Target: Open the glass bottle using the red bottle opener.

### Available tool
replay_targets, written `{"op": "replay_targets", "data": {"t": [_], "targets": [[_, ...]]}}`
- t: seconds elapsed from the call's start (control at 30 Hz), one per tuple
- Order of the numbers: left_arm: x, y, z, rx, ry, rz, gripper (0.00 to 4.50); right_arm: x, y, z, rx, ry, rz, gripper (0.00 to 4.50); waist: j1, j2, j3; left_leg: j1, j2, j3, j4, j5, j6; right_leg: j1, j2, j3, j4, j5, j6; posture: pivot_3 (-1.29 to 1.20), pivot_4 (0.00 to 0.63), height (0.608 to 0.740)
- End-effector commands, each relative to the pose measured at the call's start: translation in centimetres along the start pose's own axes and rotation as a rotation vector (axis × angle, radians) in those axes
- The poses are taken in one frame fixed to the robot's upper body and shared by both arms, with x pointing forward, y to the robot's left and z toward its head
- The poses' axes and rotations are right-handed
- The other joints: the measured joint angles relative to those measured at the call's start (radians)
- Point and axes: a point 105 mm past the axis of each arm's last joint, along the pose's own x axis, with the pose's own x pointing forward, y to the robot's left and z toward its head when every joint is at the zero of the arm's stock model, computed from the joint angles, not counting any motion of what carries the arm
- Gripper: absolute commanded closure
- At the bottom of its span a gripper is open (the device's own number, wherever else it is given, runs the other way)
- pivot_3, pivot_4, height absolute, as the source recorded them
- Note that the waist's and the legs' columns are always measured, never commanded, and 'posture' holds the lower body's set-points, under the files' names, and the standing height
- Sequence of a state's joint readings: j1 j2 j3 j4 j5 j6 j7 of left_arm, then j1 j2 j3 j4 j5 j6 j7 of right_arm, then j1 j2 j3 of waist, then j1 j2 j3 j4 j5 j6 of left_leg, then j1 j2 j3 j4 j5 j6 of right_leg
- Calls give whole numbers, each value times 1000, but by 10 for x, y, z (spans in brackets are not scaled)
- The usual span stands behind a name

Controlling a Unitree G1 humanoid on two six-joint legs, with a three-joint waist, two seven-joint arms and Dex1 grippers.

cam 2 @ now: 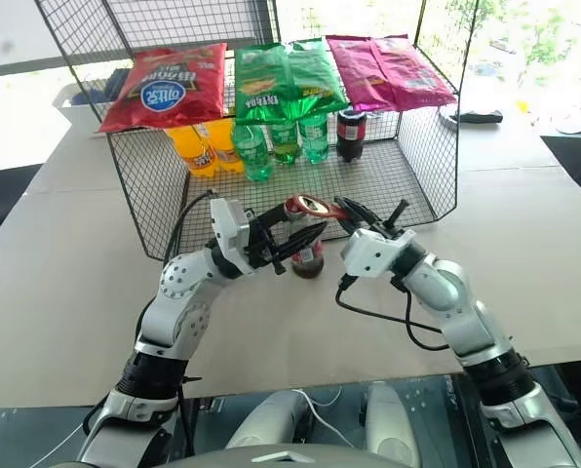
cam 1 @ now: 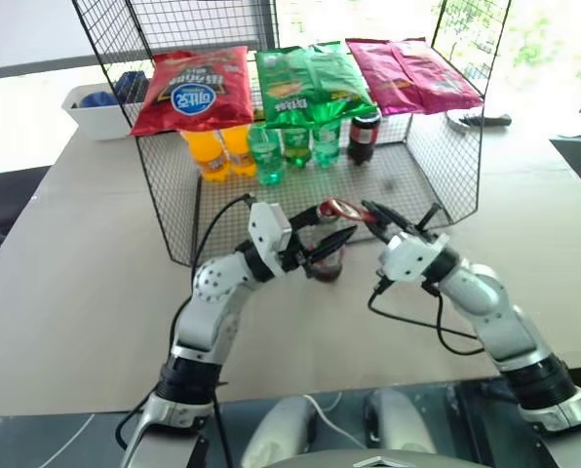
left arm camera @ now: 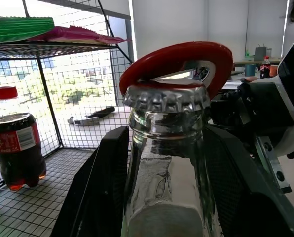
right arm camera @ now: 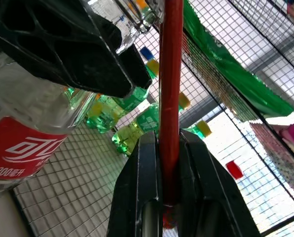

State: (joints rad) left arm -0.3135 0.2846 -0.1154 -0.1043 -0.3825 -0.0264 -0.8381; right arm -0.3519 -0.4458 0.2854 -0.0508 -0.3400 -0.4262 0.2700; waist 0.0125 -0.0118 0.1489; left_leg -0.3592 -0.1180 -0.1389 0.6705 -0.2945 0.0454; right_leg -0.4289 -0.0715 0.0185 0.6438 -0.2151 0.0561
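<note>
The glass bottle (cam 1: 327, 261) is stood upright on the table (cam 1: 86, 283), just in front of the near edge of a wire rack (cam 1: 174, 210). It is clamped at its neck between the two black fingers of the left gripper (cam 1: 331, 246), which reaches in from the left. The red bottle opener (cam 1: 344, 210) is pinched edge-on by its handle in the closed fingers of the right gripper (right arm camera: 169, 163), which comes in from the right; its oval ring is laid over the crimped metal cap (left arm camera: 165, 98), which is seen on the bottle.

Well behind the bottle, the rack's floor carries a row of bottles: orange ones (cam 1: 217, 151) on the left, green ones (cam 1: 295, 146) in the middle and a dark cola bottle with a red cap (cam 1: 365, 132) on the right. Three snack bags are laid on the rack's shelf above the bottles: red (cam 1: 193, 88), green (cam 1: 310, 83) and magenta (cam 1: 412, 73). A white bin (cam 1: 100, 107) is placed beyond the rack's far left corner.

Much of the bottle's body is hidden by the left fingers, and its label is seen in part in the right wrist view. Whether the opener's lip is hooked under the cap cannot be told. Open tabletop is left on both sides of the arms and toward the near edge; the rack's wire sides close off the far side.
</note>
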Motion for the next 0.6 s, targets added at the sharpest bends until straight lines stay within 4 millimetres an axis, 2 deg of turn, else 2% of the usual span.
{"op": "replay_targets", "data": {"t": [0.03, 0.27, 0.43, 0.6], "targets": [[-3, 2, -14, -26, 56, 22, 2763, 5, 20, -1, -47, -32, 63, 4500, 0, 0, -1, 0, 0, 0, 0, 0, 0, 0, 0, 0, 0, 0, 0, 0, 150, 734], [1, 5, -16, -38, 49, 40, 2763, 10, 28, 2, -106, -104, 76, 4500, 1, 0, -2, 14, 0, 1, -2, 0, 0, 13, 1, 1, -1, 0, 0, 0, 150, 734], [3, 5, -18, -46, 51, 45, 2763, 11, 30, 5, -212, -161, 85, 4500, 0, 0, -2, 14, 1, 1, -2, 0, 0, 14, 1, 2, -1, 0, 0, 0, 150, 734], [3, 5, -19, -51, 54, 52, 2763, 14, 18, 1, -314, -182, 66, 4500, 0, 0, -2, 15, 1, 2, -2, 0, 0, 14, 1, 3, -1, 0, 0, 0, 150, 734]]}}
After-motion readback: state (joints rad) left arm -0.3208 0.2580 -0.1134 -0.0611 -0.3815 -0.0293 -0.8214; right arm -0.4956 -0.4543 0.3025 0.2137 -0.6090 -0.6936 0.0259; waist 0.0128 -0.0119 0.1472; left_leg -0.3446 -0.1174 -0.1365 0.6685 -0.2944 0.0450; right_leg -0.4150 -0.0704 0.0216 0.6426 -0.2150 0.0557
